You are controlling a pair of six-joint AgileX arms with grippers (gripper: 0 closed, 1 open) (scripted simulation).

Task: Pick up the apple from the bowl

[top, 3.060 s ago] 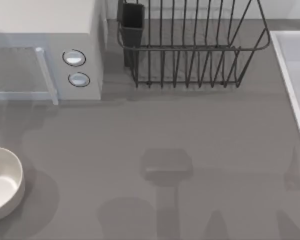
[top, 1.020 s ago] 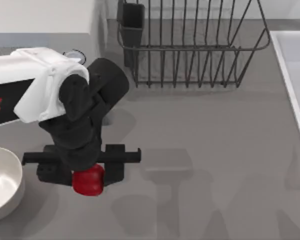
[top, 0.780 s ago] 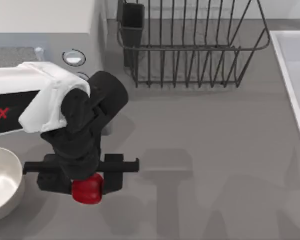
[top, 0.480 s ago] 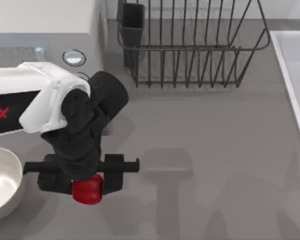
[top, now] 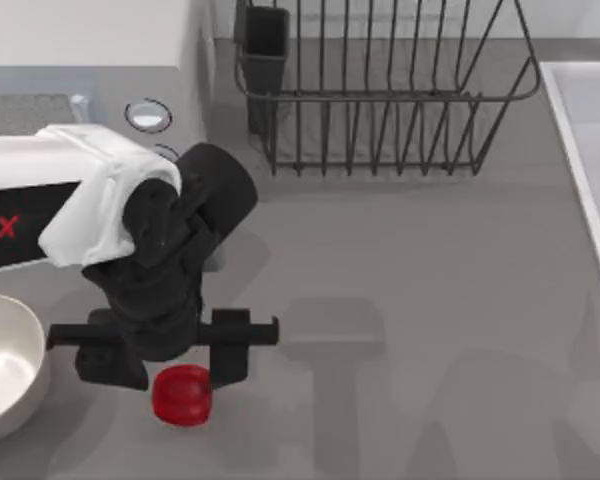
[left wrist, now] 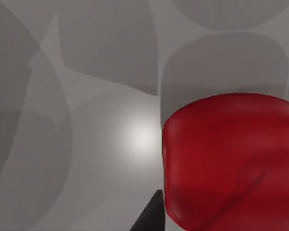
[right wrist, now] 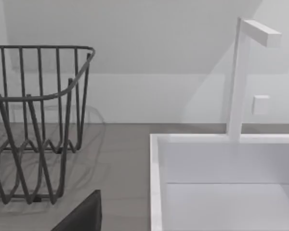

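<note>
The red apple (top: 181,394) lies on the grey table, just right of the off-white bowl (top: 38,345) at the left edge and outside it. My left gripper (top: 177,362) hangs directly above the apple, open, its dark jaws spread to either side of the fruit and not touching it. In the left wrist view the apple (left wrist: 231,163) looms close over the tabletop, with one dark fingertip (left wrist: 149,219) beside it. The right arm is parked off to the right; a dark part of its gripper (right wrist: 82,214) shows in its wrist view.
A microwave (top: 90,60) stands at the back left, behind the left arm. A dark wire dish rack (top: 380,90) sits at the back middle. A white sink (top: 590,150) with a tap (right wrist: 241,77) runs along the right edge.
The left arm came in from the left carrying the apple away from the bowl. Since half a second ago the jaws have let go and the apple has dropped toward the front edge.
</note>
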